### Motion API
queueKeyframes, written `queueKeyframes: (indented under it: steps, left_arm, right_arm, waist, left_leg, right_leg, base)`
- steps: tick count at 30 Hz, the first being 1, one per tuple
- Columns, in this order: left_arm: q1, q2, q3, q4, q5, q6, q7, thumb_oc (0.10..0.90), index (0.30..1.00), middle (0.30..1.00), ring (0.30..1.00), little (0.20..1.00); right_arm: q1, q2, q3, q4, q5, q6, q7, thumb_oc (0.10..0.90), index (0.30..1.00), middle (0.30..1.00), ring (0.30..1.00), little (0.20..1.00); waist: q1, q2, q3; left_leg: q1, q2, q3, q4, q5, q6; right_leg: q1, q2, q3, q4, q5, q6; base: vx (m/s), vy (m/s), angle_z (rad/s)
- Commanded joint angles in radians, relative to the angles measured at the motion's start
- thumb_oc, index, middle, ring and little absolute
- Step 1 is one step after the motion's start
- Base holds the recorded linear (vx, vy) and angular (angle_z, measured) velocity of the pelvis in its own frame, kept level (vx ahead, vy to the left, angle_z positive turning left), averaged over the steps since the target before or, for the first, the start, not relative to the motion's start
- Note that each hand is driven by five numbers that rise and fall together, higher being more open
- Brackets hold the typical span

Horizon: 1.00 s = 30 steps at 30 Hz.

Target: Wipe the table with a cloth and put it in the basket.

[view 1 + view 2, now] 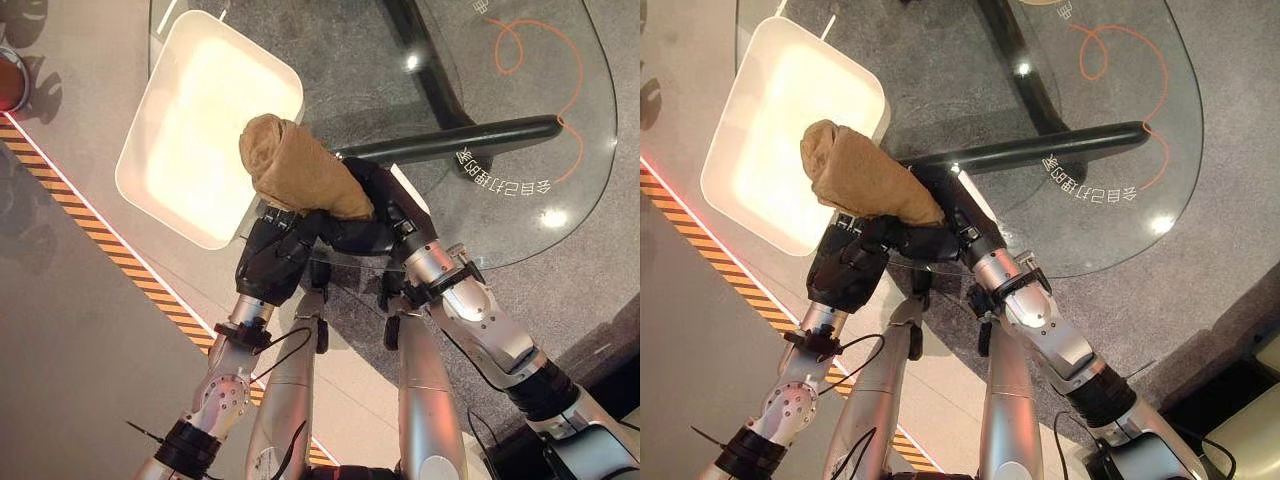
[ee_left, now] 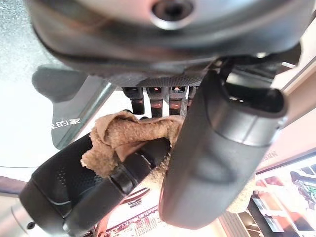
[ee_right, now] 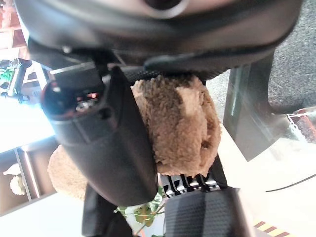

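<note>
The left robot hand is open against the brown cloth and the right robot hand curls round it, holding it up beside the white basket, so next it needs dropping in.

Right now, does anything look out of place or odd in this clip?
Nothing is spilled or damaged. The brown cloth is bunched into a roll and clasped in the right hand with the left hand open against it, raised beside the white basket, not spread on the glass table.
</note>
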Motion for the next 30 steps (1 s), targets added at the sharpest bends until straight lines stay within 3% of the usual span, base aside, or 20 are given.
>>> queueKeyframes:
  steps: [1, 5, 17, 22, 26, 30]
  left_arm:
    - [-0.008, -0.005, 0.0, -0.143, -0.032, -0.055, -0.126, 0.8, 0.9, 0.9, 0.9, 0.9]
    - [-0.011, -0.006, 0.001, -0.162, -0.063, -0.053, -0.145, 0.8, 0.9, 0.9, 0.9, 0.9]
    - [-0.024, -0.011, 0.001, -0.218, -0.115, -0.038, -0.156, 0.8, 0.9, 0.9, 0.9, 0.9]
    - [-0.022, -0.006, 0.002, -0.224, -0.117, -0.028, -0.129, 0.8, 0.9, 0.9, 0.9, 0.9]
    - [-0.022, -0.02, 0.001, -0.23, -0.13, -0.009, -0.13, 0.8, 0.9, 0.9, 0.9, 0.9]
    - [-0.027, -0.01, -0.013, -0.243, -0.131, -0.016, -0.112, 0.8, 0.9, 0.9, 0.9, 0.9]
  right_arm:
    - [-0.072, 0.019, 0.035, -0.225, -0.041, -0.087, 0.038, 0.1, 0.3, 0.3, 0.3, 0.2]
    - [-0.065, 0.01, 0.042, -0.206, -0.041, -0.083, 0.066, 0.1, 0.3, 0.3, 0.3, 0.2]
    - [-0.072, -0.01, 0.095, -0.163, -0.16, 0.012, 0.095, 0.1, 0.3, 0.3, 0.3, 0.2]
    - [-0.08, -0.014, 0.105, -0.172, -0.112, 0.001, 0.151, 0.1, 0.3, 0.3, 0.3, 0.2]
    - [-0.111, -0.014, 0.139, -0.195, -0.053, 0.05, 0.31, 0.1, 0.3, 0.3, 0.3, 0.2]
    - [-0.118, -0.02, 0.169, -0.224, -0.038, 0.055, 0.341, 0.1, 0.3, 0.3, 0.3, 0.2]
  waist:
    - [-0.009, 0.012, -0.026]
    - [-0.008, 0.01, -0.026]
    - [0.001, 0.011, -0.026]
    - [0.005, 0.01, -0.026]
    - [0.011, 0.006, -0.026]
    - [0.015, 0.005, -0.026]
  left_leg:
    - [0.004, -0.048, 0.036, 0.056, -0.078, 0.039]
    - [0.003, -0.052, 0.031, 0.054, -0.076, 0.038]
    - [-0.001, -0.06, 0.02, 0.048, -0.073, 0.038]
    - [-0.002, -0.064, 0.015, 0.051, -0.074, 0.039]
    - [-0.01, -0.065, 0.014, 0.055, -0.073, 0.038]
    - [-0.013, -0.065, 0.01, 0.055, -0.071, 0.039]
  right_leg:
    - [0.011, 0.069, -0.017, -0.086, 0.06, -0.005]
    - [0.011, 0.068, -0.02, -0.089, 0.062, -0.005]
    - [0.008, 0.061, -0.028, -0.093, 0.061, -0.004]
    - [0.007, 0.061, -0.03, -0.093, 0.061, -0.003]
    - [0.004, 0.06, -0.033, -0.096, 0.063, -0.003]
    - [0.001, 0.058, -0.036, -0.094, 0.065, -0.002]
  base:
    - [0.0, 0.0, 0.0]
    - [0.0, 0.0, 0.0]
    - [0.0, 0.0, 0.0]
    - [0.0, 0.0, 0.0]
    - [0.0, 0.0, 0.0]
    - [0.0, 0.0, 0.0]
